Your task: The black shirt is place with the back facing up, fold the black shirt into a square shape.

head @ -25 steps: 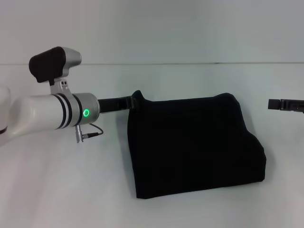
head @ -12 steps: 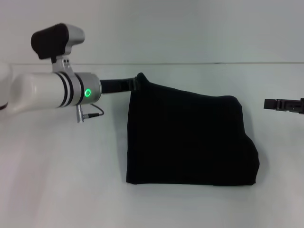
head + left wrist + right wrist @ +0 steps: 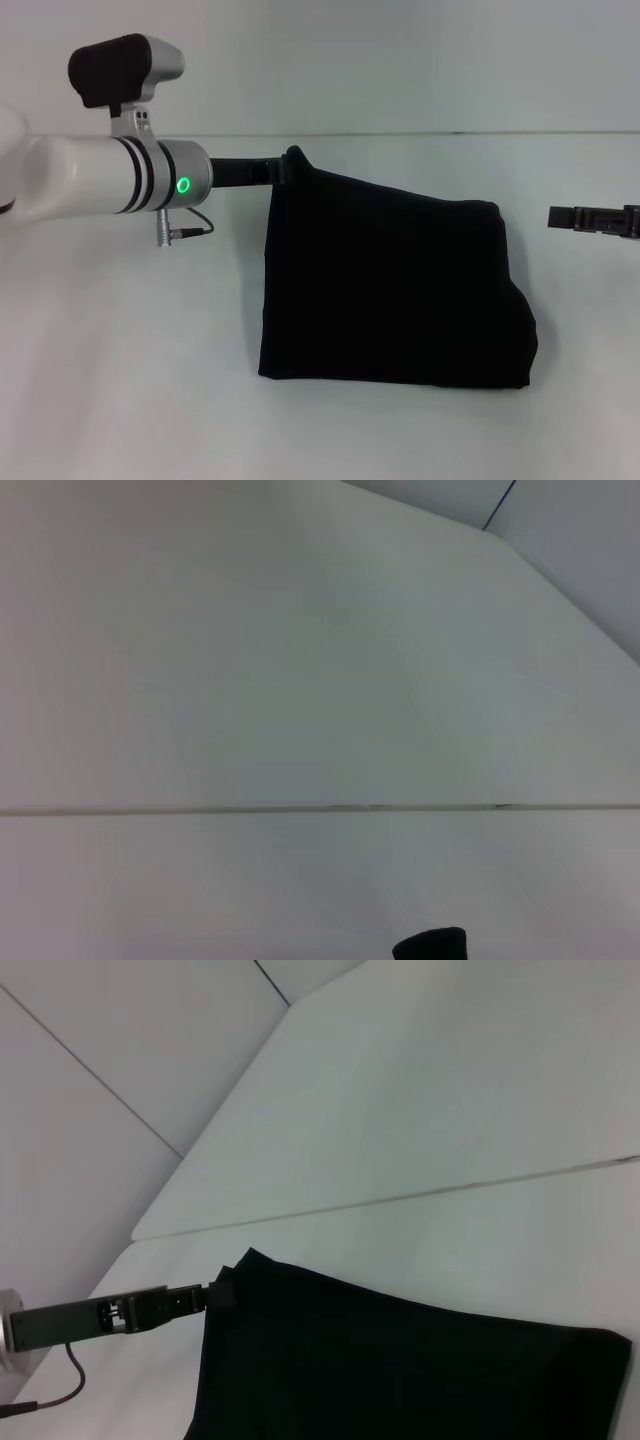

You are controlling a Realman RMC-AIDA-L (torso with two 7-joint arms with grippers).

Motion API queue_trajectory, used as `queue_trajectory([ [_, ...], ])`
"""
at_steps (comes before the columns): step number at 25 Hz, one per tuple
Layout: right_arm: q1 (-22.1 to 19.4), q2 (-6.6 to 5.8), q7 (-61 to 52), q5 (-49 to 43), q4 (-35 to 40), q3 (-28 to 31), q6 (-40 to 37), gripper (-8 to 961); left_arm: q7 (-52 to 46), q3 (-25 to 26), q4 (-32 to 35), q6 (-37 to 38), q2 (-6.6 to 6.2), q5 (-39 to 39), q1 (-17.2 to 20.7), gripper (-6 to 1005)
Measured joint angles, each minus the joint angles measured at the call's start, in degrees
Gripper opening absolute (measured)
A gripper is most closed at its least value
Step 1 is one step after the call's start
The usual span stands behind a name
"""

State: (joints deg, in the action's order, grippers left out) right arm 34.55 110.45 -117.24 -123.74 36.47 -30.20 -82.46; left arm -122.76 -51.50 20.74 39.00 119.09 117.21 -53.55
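Left end effector (image 3: 283,170) is clamped on the far left corner of the black shirt (image 3: 395,290), holding that corner raised; the folded cloth drapes down to the white table (image 3: 130,350). Right end effector (image 3: 592,218) hovers well right of the shirt, apart; its finger state cannot be determined.

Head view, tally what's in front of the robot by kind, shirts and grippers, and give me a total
Black shirt: 1, partly folded, its far left corner held up by the left gripper.
Grippers: 2, the left one on that corner, the right gripper apart from the shirt on its right side.
Total: 3
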Motion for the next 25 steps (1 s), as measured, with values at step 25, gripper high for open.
queue_trajectory([
  [25,-0.27,0.11,0.00,-0.10,-0.09,-0.07,-0.17,732,-0.56,0.26,0.30,-0.68,-0.71,1.60,0.22,9],
])
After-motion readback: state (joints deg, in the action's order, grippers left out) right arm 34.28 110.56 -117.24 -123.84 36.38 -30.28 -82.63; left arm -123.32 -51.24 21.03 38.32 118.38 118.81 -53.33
